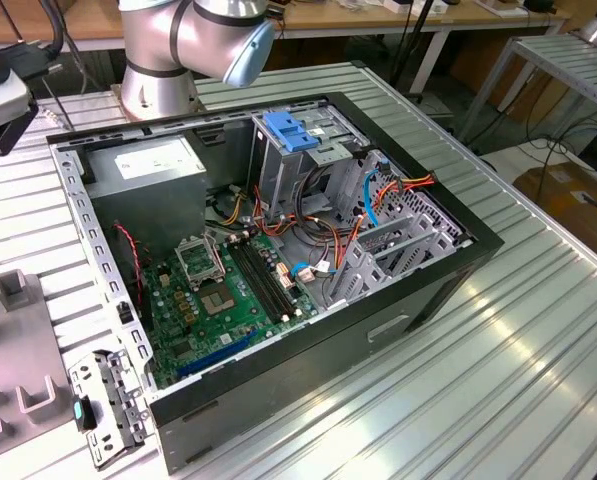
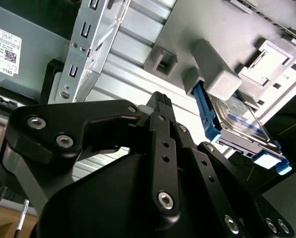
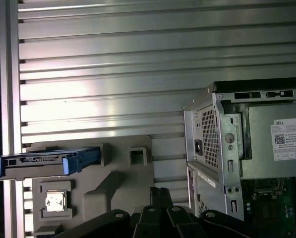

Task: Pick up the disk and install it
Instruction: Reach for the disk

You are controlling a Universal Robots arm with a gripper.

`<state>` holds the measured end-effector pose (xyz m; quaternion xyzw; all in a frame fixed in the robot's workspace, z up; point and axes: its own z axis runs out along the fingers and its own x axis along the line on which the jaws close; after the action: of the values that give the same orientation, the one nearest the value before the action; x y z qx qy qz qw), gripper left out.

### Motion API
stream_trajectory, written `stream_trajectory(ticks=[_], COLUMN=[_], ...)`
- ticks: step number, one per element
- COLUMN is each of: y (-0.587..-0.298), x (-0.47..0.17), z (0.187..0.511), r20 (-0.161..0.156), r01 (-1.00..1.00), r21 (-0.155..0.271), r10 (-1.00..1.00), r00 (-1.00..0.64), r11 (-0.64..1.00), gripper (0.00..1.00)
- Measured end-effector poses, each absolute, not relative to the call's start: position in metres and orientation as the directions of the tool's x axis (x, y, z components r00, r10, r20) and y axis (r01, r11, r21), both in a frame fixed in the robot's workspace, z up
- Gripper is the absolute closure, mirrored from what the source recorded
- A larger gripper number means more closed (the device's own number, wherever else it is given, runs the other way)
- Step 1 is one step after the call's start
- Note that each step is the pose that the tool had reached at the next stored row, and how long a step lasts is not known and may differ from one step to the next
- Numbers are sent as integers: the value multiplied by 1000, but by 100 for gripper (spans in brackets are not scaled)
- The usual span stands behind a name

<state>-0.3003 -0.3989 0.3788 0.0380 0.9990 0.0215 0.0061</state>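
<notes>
Hovering gripper (image 2: pixel 160 97) near cradled disk (image 2: pixel 235 120)

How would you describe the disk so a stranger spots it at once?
Find the open computer case on the slatted table. Beside it lies a grey holder tray; the disk sits at its edge, the only flat metal slab with blue rails.

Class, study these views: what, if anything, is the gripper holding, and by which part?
Nothing. The gripper is shut with nothing between its fingers; the disk sits apart from it in the grey holder.
</notes>
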Motion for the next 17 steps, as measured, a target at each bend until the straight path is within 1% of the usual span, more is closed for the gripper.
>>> stream_trajectory(ticks=[4,17], y=[-393,-393], x=[-311,-313], z=[379,379], r20=[-10,-10], r01=[76,76], r21=[43,43], r10=[76,76], r00=[-997,-997], r11=[996,996], gripper=[89,89])
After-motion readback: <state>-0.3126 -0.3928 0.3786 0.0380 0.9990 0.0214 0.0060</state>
